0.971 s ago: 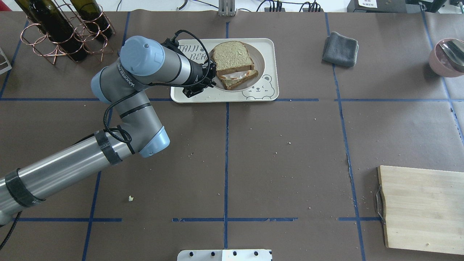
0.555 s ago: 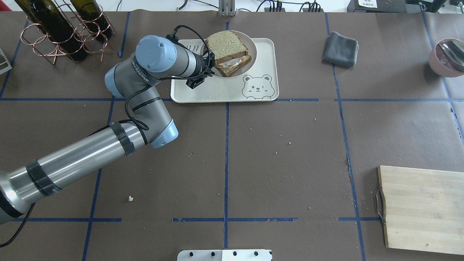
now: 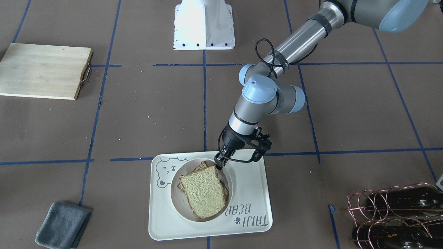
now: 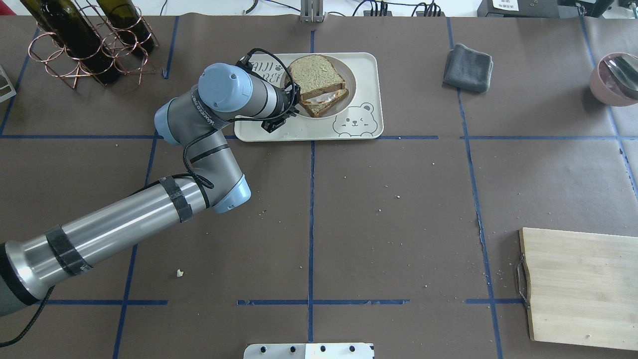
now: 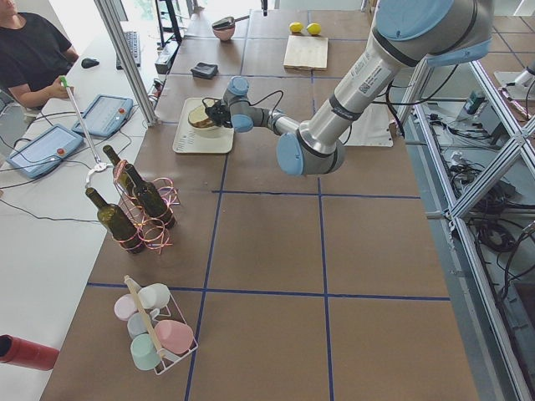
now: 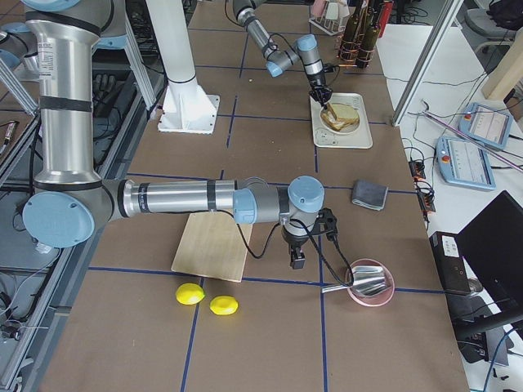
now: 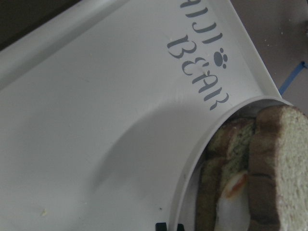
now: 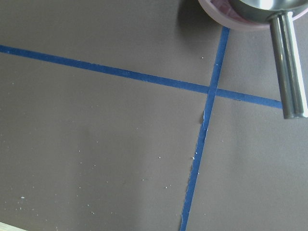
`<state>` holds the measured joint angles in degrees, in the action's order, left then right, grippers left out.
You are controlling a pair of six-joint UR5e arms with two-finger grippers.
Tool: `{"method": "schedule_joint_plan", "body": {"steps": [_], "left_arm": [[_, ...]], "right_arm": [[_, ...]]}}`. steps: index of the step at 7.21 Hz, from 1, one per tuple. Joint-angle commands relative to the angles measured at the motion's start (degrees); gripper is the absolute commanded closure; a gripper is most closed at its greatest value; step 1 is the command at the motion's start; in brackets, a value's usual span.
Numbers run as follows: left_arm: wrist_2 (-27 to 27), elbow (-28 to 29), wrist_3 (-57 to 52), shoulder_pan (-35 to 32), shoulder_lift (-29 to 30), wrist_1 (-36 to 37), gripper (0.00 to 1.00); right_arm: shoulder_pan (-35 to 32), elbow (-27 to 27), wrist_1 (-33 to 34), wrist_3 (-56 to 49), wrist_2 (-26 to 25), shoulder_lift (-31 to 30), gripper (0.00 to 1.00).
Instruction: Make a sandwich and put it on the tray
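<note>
The sandwich is two tan bread slices with a white egg between them. It lies in a small round white plate that rests on the cream bear tray. My left gripper is at the plate's near-left rim. In the left wrist view its tips are close together at the rim of the plate, beside the sandwich. In the front-facing view the gripper meets the plate over the tray. My right gripper shows only in the exterior right view, near a pink bowl; I cannot tell its state.
A copper rack with wine bottles stands left of the tray. A grey cloth lies to its right. A pink bowl with a metal ladle is at the far right. A wooden cutting board is at the near right, with two lemons beside it.
The left gripper moved the plate with the sandwich toward the tray's far edge, then back a little over the tray. The left arm's elbow swung to the right.
</note>
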<state>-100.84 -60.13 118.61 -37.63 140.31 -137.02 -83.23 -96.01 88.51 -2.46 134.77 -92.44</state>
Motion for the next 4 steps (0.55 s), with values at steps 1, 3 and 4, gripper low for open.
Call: {"method": "schedule_joint_plan", "body": {"steps": [1,3,4], "left_arm": [[-0.32,-1.56,-4.86,-1.64,-0.91,0.17,0.0],[-3.72,-9.62,-11.08,-4.97,-6.95,1.83,0.0],[-6.97,-13.48,-16.86,-7.34,-9.68,3.85,0.0]], "right_arm": [[0.0,0.04,0.0,0.0,-0.03,0.15,0.0],[0.0,0.12,0.09,0.0,-0.03,0.15,0.0],[0.0,0.21,0.0,0.0,-0.03,0.15,0.0]]}}
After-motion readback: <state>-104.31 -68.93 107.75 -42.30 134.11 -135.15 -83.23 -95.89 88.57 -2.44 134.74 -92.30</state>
